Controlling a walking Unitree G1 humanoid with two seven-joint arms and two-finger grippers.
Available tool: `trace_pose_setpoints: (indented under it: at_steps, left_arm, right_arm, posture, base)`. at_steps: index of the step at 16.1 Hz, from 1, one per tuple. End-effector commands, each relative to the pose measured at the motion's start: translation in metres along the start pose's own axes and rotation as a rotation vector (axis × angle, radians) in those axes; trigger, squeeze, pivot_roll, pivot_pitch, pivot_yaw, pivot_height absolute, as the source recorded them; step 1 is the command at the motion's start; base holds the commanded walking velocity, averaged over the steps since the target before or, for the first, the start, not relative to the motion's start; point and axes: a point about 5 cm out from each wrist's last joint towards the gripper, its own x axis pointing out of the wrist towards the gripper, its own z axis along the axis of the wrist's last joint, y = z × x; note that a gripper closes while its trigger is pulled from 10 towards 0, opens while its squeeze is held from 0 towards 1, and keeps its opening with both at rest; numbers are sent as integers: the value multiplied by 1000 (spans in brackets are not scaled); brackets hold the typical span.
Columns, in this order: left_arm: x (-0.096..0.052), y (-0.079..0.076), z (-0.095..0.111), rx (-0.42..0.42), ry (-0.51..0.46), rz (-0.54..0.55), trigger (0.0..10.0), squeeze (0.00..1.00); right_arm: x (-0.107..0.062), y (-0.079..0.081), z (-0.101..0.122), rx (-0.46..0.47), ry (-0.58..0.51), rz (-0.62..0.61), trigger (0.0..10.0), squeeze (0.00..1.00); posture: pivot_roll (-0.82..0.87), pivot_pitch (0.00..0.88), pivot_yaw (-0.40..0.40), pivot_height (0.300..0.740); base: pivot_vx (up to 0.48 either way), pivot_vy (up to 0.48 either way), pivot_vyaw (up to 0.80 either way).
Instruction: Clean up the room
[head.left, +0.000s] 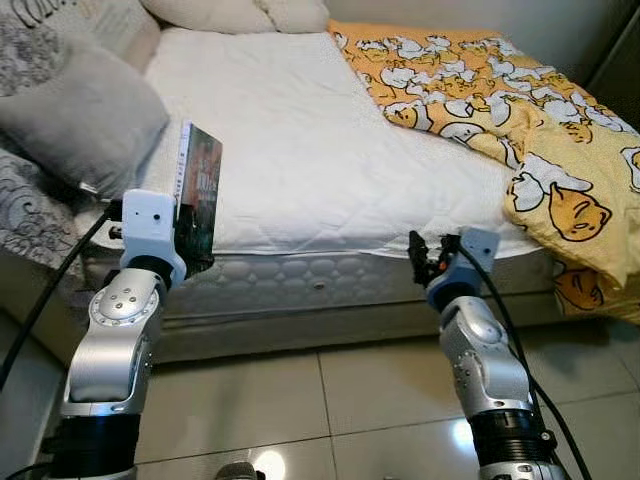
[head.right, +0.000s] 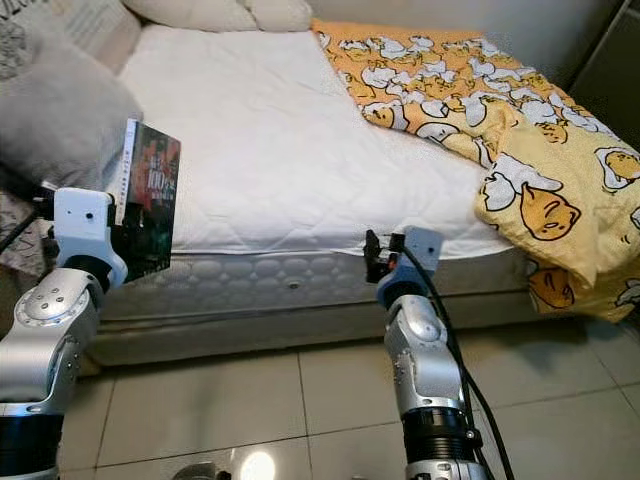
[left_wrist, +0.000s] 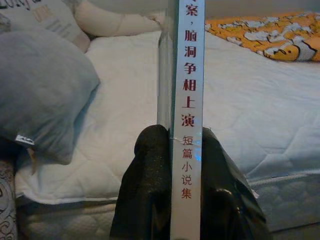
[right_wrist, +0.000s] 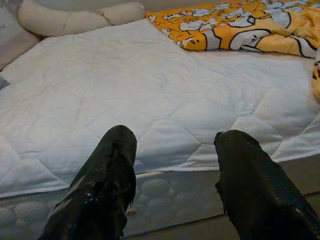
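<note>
The robot stood on a tiled floor (head.left: 300, 400) facing the long side of a bed (head.left: 300, 150) with a white quilted mattress cover. The left pincer (left_wrist: 186, 165) was raised at the bed's near edge and pinched a book (head.left: 200, 195) between its 2 black fingers (left_wrist: 147, 190). The book stood upright on its short edge, its dark cover turned toward the middle of the scene, and its white spine with red and grey Chinese characters faced the left wrist camera. It hung in the air just in front of the mattress edge, resting on nothing.

The right pincer (right_wrist: 175, 165) was held up before the mattress side, farther toward the foot of the bed, with its 2 fingers spread wide and nothing between them. The right wrist view looked between those fingers over the bare white bed surface.

A large grey cushion (head.left: 75, 115) lay on the robot's left, beside the book and overlapping the bed's head corner. 2 cream pillows (head.left: 240, 12) lay along the head of the bed. An orange and yellow blanket (head.left: 500, 110) printed with cartoon egg figures lay crumpled over the right side of the bed and spilled down past the mattress edge near the right arm. Black cables ran along both silver arms.
</note>
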Motion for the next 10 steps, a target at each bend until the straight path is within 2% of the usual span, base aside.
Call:
trace_pose_setpoints:
  at_steps: [1, 10]
  left_arm:
    - [5, -5, 14, -3, -66, -20, 10000, 0]
    - [8, -5, 15, -1, -69, -15, 10000, 0]
  right_arm:
    - [2, -7, 2, -11, 2, -26, 10000, 0]
    - [5, -7, 4, -13, 3, -24, 10000, 0]
  posture:
    - [9, 0, -55, 740]
    - [10, 0, -53, 740]
  base:
    - [0, 0, 0]
    - [291, 0, 0]
